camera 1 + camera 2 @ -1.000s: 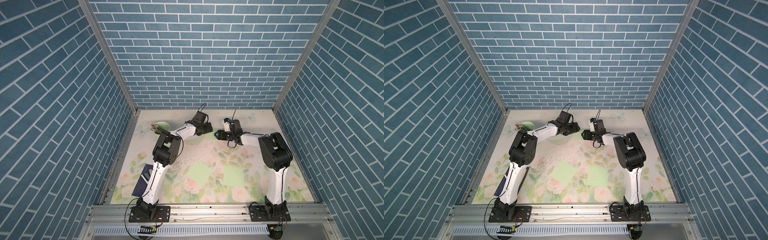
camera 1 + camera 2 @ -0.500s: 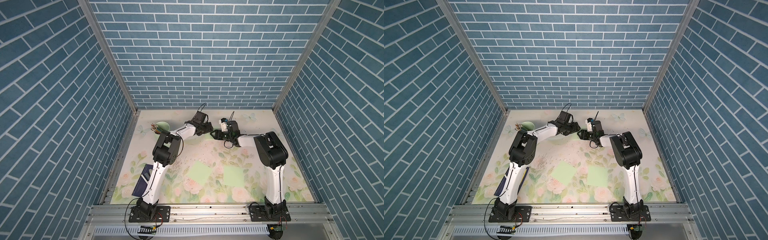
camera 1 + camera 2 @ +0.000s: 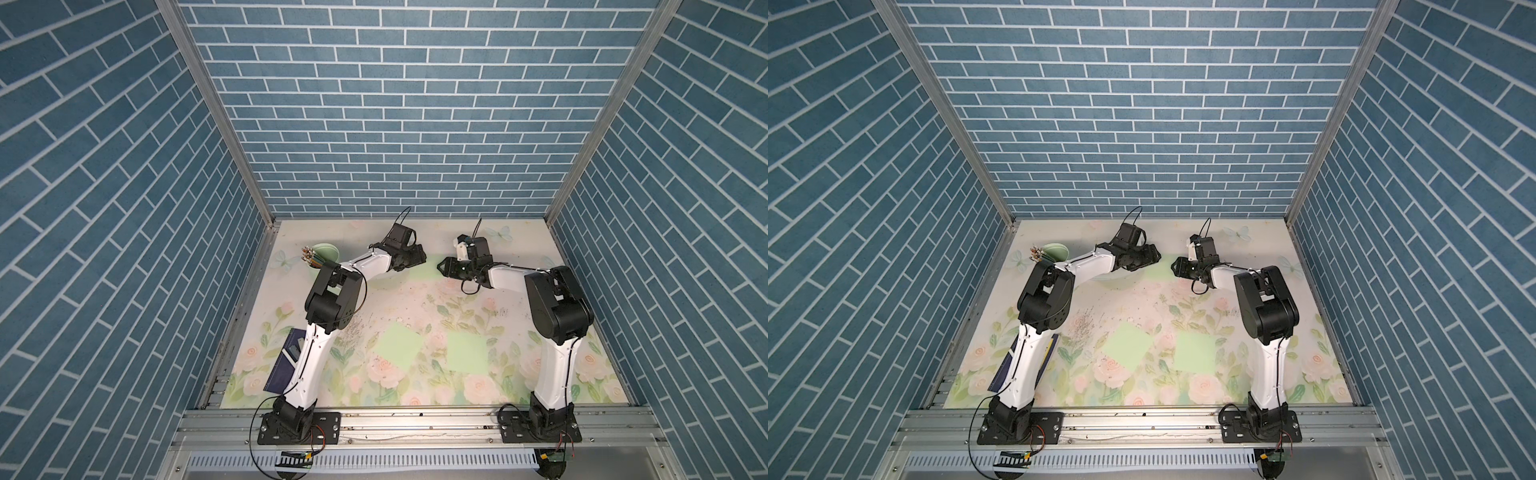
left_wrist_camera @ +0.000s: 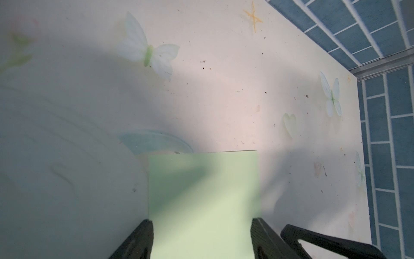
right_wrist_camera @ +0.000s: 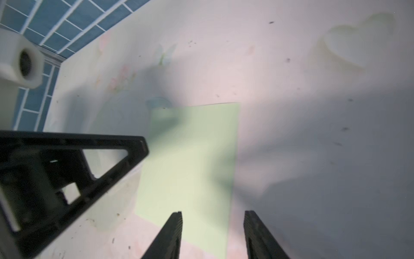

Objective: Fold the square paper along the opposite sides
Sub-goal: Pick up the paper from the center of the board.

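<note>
At the far side of the floral-print desk [image 3: 415, 303], the left tool [image 3: 417, 258] straddles the pale green square paper [image 4: 202, 201], jaws wide. The right tool [image 3: 444, 267] has drawn back to the right, jaws narrowing but still apart, so a pinch looks imminent.

A robot test cell in a lab: 2 arms bolted to an aluminium rail [image 3: 415, 424] work inside a booth of printed blue brick-pattern panels [image 3: 399, 104] joined by metal corner posts, over a floral printed tabletop [image 3: 415, 299]
</note>
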Available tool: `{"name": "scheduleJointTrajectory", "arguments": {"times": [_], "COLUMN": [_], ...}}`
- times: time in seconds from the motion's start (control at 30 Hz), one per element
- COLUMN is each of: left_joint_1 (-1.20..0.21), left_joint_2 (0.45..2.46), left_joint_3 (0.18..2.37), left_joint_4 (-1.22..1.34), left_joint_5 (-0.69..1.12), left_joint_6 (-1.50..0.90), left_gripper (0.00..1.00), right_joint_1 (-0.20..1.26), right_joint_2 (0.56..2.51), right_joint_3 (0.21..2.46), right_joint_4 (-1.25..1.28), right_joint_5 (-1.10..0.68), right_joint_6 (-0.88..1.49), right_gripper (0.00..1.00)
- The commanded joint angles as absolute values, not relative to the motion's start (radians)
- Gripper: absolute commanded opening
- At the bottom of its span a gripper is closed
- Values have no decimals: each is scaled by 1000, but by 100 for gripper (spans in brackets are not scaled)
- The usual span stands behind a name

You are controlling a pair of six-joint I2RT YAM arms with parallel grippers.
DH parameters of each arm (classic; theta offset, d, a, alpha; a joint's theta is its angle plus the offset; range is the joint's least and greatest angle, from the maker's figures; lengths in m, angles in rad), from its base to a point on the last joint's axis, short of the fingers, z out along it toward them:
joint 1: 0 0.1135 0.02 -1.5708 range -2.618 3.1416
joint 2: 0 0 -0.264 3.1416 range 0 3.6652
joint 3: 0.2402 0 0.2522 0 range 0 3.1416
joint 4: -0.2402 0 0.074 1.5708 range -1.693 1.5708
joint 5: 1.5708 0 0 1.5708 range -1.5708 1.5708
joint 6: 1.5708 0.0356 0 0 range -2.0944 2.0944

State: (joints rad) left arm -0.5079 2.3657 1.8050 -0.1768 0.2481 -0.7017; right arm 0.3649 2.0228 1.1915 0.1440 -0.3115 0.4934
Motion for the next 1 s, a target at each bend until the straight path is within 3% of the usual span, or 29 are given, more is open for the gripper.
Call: {"name": "scheduleJointTrajectory", "arguments": {"times": [0.0, 0.4, 0.7, 0.97], "left_joint_1": [-504, -504, -501, -505], "left_joint_2": [2423, 2446, 2424, 2462], "left_joint_3": [1763, 1776, 1763, 1756], "left_joint_4": [-302, -320, -324, -348], "left_joint_5": [236, 265, 276, 266], "left_joint_6": [-694, -690, -691, -666], "left_gripper": [74, 80, 82, 73], "right_joint_1": [374, 456, 439, 440], "right_joint_2": [2002, 2135, 2093, 2099], "right_joint_3": [1160, 1184, 1140, 1089], "right_joint_4": [97, 168, 237, 327], "right_joint_5": [-267, -360, -396, -449], "right_joint_6": [505, 587, 583, 597], "right_gripper": [53, 51, 51, 51]}}
